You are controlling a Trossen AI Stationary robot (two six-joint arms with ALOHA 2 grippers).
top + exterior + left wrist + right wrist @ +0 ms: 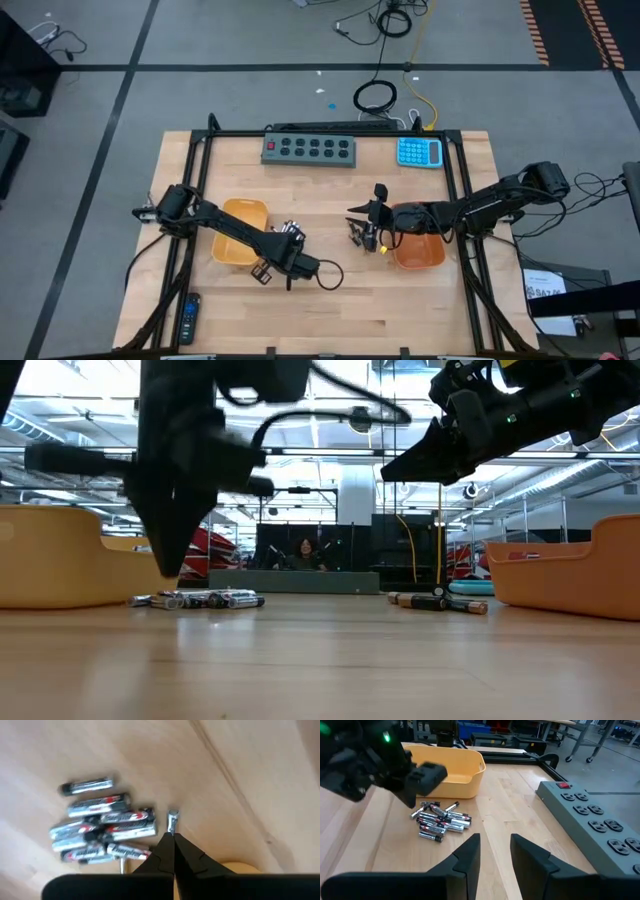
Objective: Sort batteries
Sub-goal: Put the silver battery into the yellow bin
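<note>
Batteries (102, 832) are lying in a loose pile on the wooden table (330, 310), just right of the left yellow tray (240, 245); most are silvery with dark ends, lying flat and touching one another. One thinner battery (87, 785) is sitting slightly apart at the pile's edge. A single small battery (172, 820) is lying at the other side of the pile, right at the tips of the left gripper (173, 836).

A second, smaller group of batteries (437, 601) is lying toward the right, just left of the right orange tray (418, 250); in the low view these are flat on the wood, dark and mixed in tone.

The left gripper is reaching down at the near edge of the main pile, fingers pressed together with no gap between them; whether the tips are pinching the single battery or only touching its end cannot be told.

The right gripper (495, 845) is hovering above the table near the second group, fingers standing apart with a clear gap, holding nothing.

Farther back, a grey power strip (309, 150) is lying along the far edge, a blue calculator (419, 152) to its right. A black remote (189, 318) is lying at the near left corner.
</note>
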